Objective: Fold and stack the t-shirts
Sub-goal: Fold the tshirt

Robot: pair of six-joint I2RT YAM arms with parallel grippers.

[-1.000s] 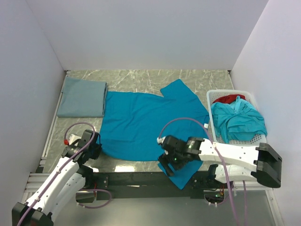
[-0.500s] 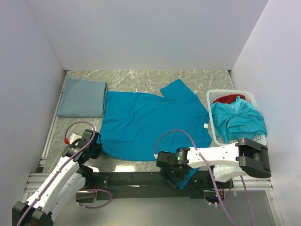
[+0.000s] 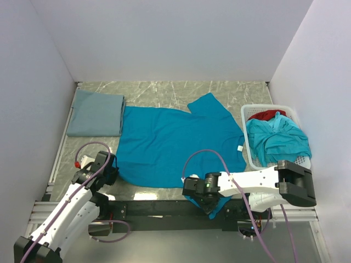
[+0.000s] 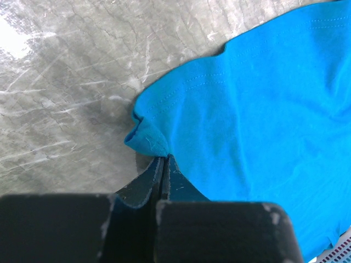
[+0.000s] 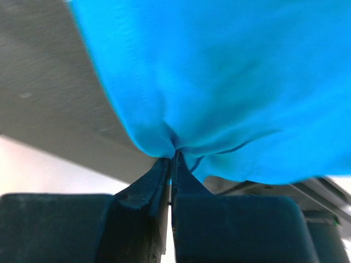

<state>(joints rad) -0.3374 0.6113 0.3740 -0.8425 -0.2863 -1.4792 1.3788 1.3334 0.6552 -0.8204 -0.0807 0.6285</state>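
Note:
A bright teal-blue t-shirt (image 3: 170,142) lies spread flat across the marble table, one part drooping over the near edge. My left gripper (image 3: 109,171) is shut on its near left hem corner (image 4: 147,139), which bunches at the fingertips (image 4: 164,159). My right gripper (image 3: 209,198) is shut on the drooping part (image 5: 219,82) at the near edge, with cloth pinched between its fingertips (image 5: 174,156). A duller grey-blue t-shirt (image 3: 95,113) lies folded at the back left. More teal t-shirts (image 3: 277,141) and a red one (image 3: 267,114) sit in the basket.
The white perforated basket (image 3: 249,159) stands at the right, close behind my right arm. White walls close in the table on the left, back and right. A black rail (image 3: 159,208) runs along the near edge under the hanging cloth.
My right gripper has gone from open to shut, pinching the teal cloth at the near edge. The left arm has stayed where it was.

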